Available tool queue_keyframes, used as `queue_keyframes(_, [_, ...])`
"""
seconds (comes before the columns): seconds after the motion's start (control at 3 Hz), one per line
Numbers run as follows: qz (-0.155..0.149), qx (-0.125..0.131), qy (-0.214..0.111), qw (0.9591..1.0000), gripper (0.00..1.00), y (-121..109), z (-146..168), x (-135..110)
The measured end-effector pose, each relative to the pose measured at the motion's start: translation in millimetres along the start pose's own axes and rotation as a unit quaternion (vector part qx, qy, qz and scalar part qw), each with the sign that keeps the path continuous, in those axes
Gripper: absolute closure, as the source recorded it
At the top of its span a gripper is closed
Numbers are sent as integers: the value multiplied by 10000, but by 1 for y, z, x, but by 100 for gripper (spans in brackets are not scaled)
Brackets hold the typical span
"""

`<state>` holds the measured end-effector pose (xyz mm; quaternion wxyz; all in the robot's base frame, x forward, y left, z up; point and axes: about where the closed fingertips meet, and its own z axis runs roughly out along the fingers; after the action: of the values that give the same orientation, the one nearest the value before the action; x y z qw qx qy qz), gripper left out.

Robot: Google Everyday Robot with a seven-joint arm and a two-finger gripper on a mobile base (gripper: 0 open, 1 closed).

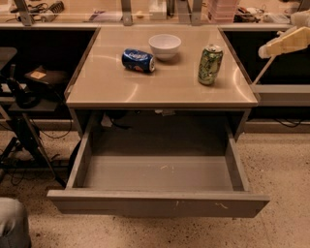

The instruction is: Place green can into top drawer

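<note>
The green can stands upright on the right side of the beige tabletop, with its silver top showing. The top drawer is pulled wide open below the tabletop, and its grey inside is bare. My gripper is a pale beige piece at the right edge of the view. It is in the air to the right of the can and a little above it, and it does not touch the can.
A blue soda can lies on its side near the middle back of the tabletop, next to a white bowl. Dark stands and cables are at the left. A shelf with clutter runs along the back.
</note>
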<state>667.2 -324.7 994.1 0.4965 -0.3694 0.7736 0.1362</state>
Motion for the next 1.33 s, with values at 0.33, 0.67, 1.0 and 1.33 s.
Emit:
queue_keyframes(0.33, [138, -2, -147, 9998, 0, -21, 17, 18])
queue_keyframes(0.67, [255, 134, -395, 9988, 0, -26, 9, 17])
queue_keyframes(1.0, [657, 286, -821, 9940, 0, -46, 19, 17])
queue_keyframes(1.33, [1216, -56, -1432, 9822, 0, -57, 61, 16])
